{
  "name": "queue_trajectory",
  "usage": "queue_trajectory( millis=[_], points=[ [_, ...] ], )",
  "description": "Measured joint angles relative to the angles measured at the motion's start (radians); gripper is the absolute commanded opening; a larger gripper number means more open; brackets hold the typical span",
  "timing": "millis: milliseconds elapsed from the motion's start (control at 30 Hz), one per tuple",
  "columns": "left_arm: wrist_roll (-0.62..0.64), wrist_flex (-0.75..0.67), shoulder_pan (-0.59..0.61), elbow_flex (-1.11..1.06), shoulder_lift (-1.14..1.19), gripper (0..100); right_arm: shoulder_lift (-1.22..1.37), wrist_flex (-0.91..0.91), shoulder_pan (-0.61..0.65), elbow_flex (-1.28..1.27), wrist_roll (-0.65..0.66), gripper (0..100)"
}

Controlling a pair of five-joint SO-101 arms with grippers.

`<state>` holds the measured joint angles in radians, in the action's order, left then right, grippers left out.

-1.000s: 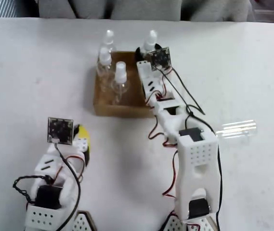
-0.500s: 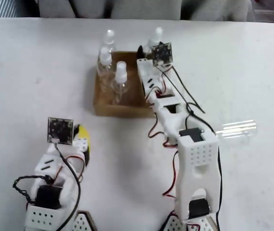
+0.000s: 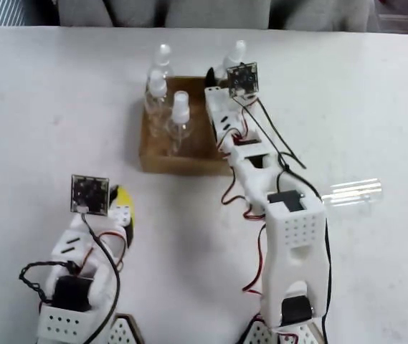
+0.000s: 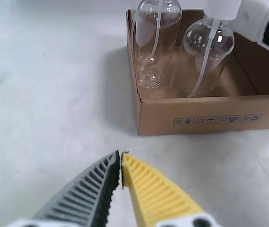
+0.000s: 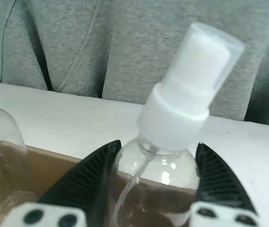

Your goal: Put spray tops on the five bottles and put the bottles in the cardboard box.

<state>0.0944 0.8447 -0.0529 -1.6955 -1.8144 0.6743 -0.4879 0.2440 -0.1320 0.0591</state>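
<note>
The cardboard box [image 3: 153,154] lies mid-table with three clear bottles with white spray tops [image 3: 180,109] standing in its left half. My right gripper [image 3: 224,73] is at the box's far right corner, shut on a fourth topped bottle [image 3: 236,52], which leans a little. Its black fingers [image 5: 89,179] flank the bottle [image 5: 172,158] just below the spray top [image 5: 191,94], with the gripper [image 5: 158,146] above the box's rim. My left gripper [image 4: 121,158] rests shut and holds nothing, short of the box [image 4: 205,118], where two bottles [image 4: 209,42] show inside.
A clear bottle [image 3: 350,192] lies on its side on the table to the right of the right arm [image 3: 293,236]. The left arm [image 3: 82,272] sits at the near left. Grey fabric [image 5: 125,42] rises behind the table's far edge.
My right gripper has carried its bottle slightly farther back and to the right at the box's far corner. The left arm has stayed still.
</note>
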Motion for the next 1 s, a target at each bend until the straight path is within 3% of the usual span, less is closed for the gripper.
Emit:
queue_trajectory(
  millis=[167,667,1000],
  points=[
    [0.000,0.000,0.000,0.000,0.000,3,-0.006,0.081,-0.002,0.000,0.000,31.5],
    [0.000,0.000,0.000,0.000,0.000,3,-0.049,0.152,-0.003,0.000,-0.078,31.9],
    [0.000,0.000,0.000,0.000,0.000,3,-0.063,0.212,-0.003,0.000,-0.107,38.0]
  ],
)
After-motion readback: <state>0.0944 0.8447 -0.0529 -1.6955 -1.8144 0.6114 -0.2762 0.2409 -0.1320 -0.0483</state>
